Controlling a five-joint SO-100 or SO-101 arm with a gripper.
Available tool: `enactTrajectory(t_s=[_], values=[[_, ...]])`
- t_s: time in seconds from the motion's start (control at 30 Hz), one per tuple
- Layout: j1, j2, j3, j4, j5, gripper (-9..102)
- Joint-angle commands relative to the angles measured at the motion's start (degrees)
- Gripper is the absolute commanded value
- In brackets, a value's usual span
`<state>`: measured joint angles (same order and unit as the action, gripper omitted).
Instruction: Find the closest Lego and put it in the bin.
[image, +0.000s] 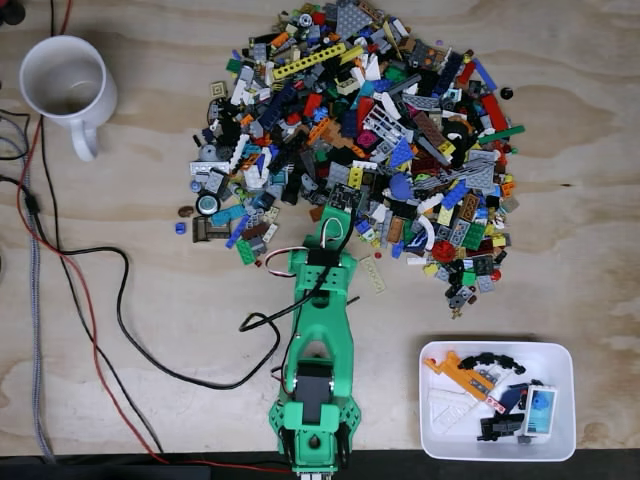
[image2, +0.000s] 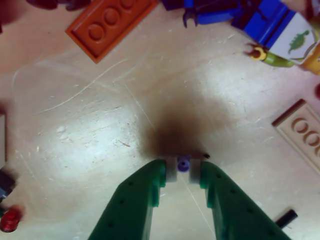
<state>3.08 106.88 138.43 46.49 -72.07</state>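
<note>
The green two-finger hand pinches a tiny purple Lego piece (probably nearest), down on the wooden surface, for carrying binward.

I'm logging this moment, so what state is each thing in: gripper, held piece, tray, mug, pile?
gripper: shut on a small piece, down on the bare wood.
small purple piece: clamped between the fingertips.
tray: upright on the table, holding several pieces already.
mug: upright, looks empty.
pile of bricks: loose and spread out, beyond the arm.
</note>
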Motion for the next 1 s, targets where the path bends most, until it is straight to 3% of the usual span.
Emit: enactTrajectory(t_s=[0.0,0.53,0.97], values=[[-0.8,0.4,-3.7,-0.1,-0.1,5],[3.8,3.4,-12.7,6.2,-3.7,5],[31.0,14.2,-19.8,9.7,-18.1,5]])
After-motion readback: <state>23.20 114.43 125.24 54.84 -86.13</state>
